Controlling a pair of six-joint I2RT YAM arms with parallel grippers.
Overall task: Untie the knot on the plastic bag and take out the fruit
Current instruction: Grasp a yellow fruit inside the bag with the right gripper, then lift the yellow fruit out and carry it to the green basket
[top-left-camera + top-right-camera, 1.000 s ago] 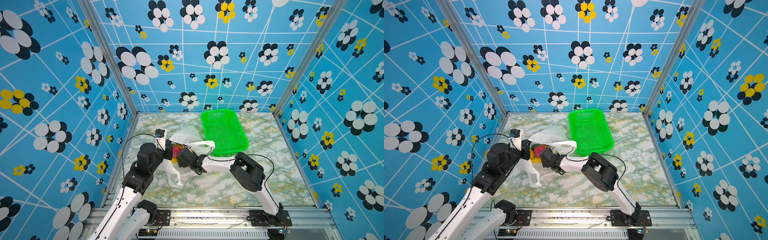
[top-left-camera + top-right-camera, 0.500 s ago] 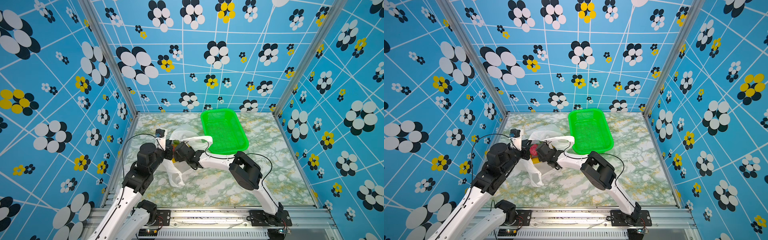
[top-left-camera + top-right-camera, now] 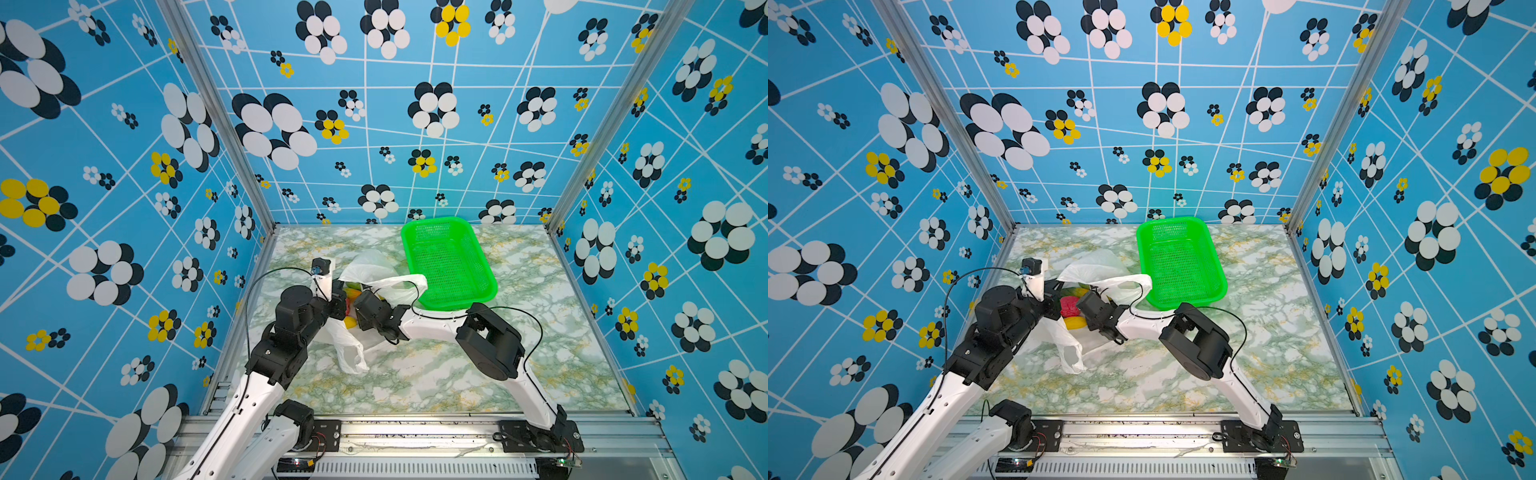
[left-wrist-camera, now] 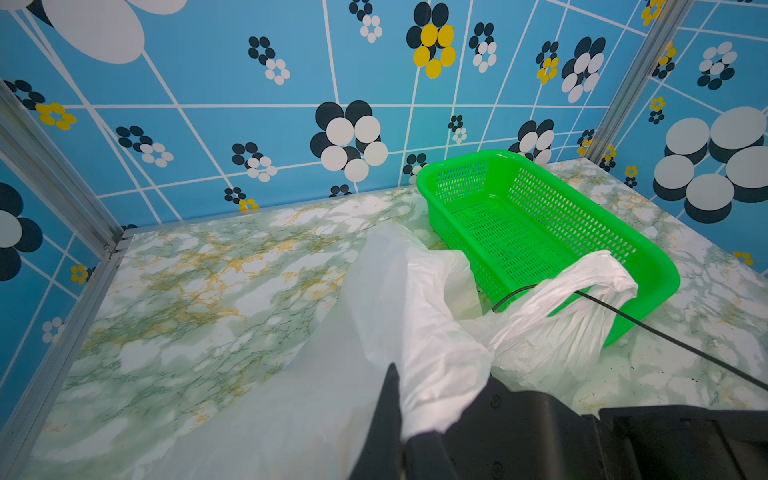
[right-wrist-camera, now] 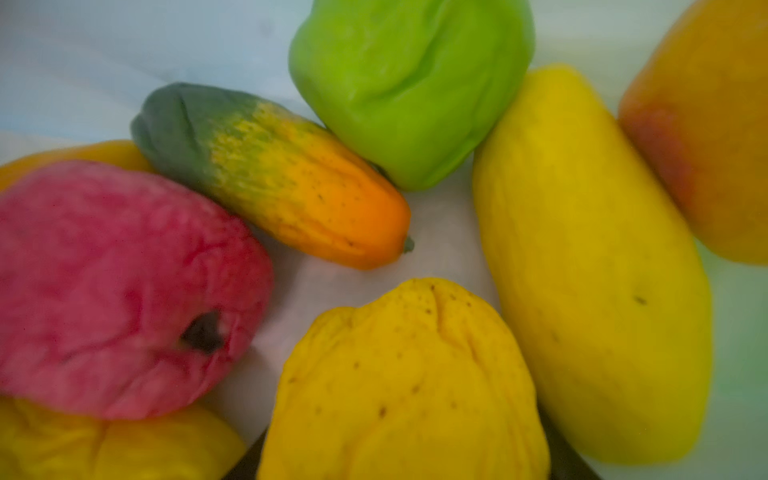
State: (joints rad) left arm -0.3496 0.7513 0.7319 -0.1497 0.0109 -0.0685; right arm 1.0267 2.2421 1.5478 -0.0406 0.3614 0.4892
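The left jaws, clamped on an edge of the plastic bag (image 3: 376,266) just beside the green basket (image 3: 457,302), evidently hold its mouth open so the right jaws can straddle a yellow fruit (image 5: 399,374) inside; whether these grip it cannot be told.

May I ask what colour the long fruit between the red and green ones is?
The long fruit runs dark green to orange; right wrist view shows it best.
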